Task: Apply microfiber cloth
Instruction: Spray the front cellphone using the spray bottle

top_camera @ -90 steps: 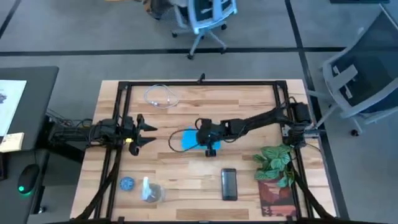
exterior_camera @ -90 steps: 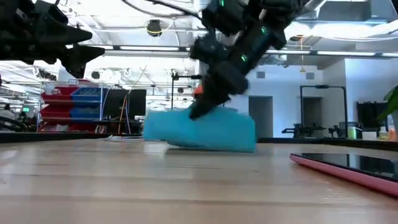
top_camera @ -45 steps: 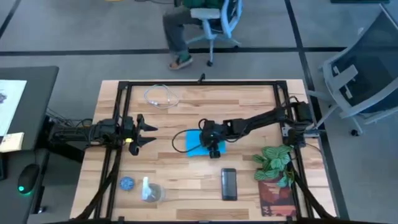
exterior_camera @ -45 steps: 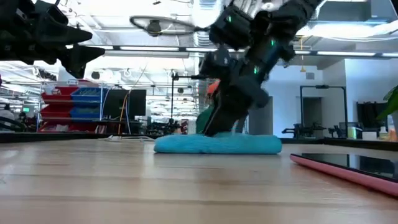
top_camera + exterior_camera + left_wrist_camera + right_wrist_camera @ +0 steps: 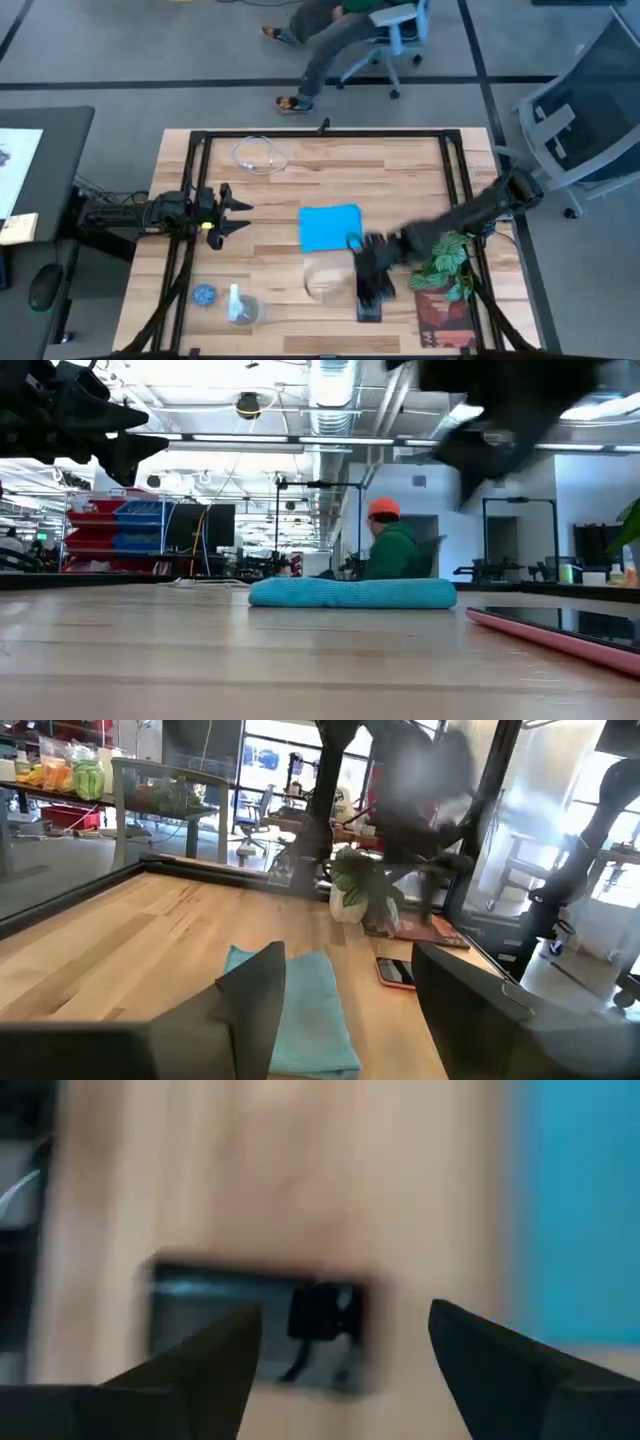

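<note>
The right gripper [image 5: 368, 283] hung over the black phone [image 5: 369, 308] near the table's front edge, its fingers [image 5: 215, 1355] spread wide with nothing between them. The microfiber cloth [image 5: 331, 227] lay flat and alone near the middle of the wooden table [image 5: 400, 170], just behind that gripper and apart from it. The left gripper [image 5: 238, 216] waited at the left side, fingers apart and empty. No readable writing showed on anything. A potted plant [image 5: 442, 256] stood beside the right arm.

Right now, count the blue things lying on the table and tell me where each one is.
2. The microfiber cloth lies flat mid-table, free of both arms. A small blue disc sits at the near left corner beside a clear spray bottle. None seems hidden.
</note>
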`<state>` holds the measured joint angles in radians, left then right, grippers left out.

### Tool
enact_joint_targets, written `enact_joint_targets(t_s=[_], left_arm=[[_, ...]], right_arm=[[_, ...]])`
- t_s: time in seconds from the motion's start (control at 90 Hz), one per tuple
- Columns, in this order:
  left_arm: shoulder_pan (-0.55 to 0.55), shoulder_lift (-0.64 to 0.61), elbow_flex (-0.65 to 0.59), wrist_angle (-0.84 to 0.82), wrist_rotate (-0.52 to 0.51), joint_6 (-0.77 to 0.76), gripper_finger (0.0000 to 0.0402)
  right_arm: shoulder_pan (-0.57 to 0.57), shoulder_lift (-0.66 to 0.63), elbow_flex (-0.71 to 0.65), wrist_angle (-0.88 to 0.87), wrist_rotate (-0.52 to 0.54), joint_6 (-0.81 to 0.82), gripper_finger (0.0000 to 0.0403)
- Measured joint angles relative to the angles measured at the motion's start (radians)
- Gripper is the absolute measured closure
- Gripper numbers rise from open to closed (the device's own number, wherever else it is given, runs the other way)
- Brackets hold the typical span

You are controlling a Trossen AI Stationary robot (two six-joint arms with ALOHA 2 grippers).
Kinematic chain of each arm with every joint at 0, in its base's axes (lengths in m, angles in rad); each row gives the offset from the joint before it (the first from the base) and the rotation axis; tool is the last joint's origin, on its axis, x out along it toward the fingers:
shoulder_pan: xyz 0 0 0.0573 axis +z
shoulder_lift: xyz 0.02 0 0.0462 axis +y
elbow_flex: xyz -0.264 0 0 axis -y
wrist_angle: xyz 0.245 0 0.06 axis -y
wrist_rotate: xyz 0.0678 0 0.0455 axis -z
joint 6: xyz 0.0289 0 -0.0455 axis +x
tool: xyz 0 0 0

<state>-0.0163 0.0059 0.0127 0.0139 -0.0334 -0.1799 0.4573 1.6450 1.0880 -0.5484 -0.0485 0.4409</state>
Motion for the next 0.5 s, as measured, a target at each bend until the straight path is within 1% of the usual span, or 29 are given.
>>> enact_joint_targets(t_s=[0.056,0.111,0.167,0.222,0.278,0.378,0.444,0.5], left_arm=[[0.0,0.0,0.0,0.0,0.0,0.0,0.0206],[0.0,0.0,0.0,0.0,0.0,0.0,0.0206],[0.0,0.0,0.0,0.0,0.0,0.0,0.0206],[0.0,0.0,0.0,0.0,0.0,0.0,0.0206],[0.0,0.0,0.0,0.0,0.0,0.0,0.0206],[0.0,0.0,0.0,0.0,0.0,0.0,0.0206],[0.0,0.0,0.0,0.0,0.0,0.0,0.0206],[0.0,0.0,0.0,0.0,0.0,0.0,0.0206]], right_arm=[[0.058,0.026,-0.025,0.043,0.004,0.09,0.0152],[0.092,0.061,-0.035,0.081,0.037,0.149,0.0164],[0.106,0.096,-0.035,0.109,0.074,0.179,0.0176],[0.103,0.131,-0.035,0.141,0.079,0.187,0.0188],[0.093,0.169,-0.034,0.171,0.079,0.179,0.0198],[0.062,0.218,-0.029,0.236,0.086,0.12,0.0213],[0.034,0.232,-0.026,0.287,0.086,0.06,0.022],[0.008,0.233,-0.009,0.286,0.09,0.016,0.0225]])
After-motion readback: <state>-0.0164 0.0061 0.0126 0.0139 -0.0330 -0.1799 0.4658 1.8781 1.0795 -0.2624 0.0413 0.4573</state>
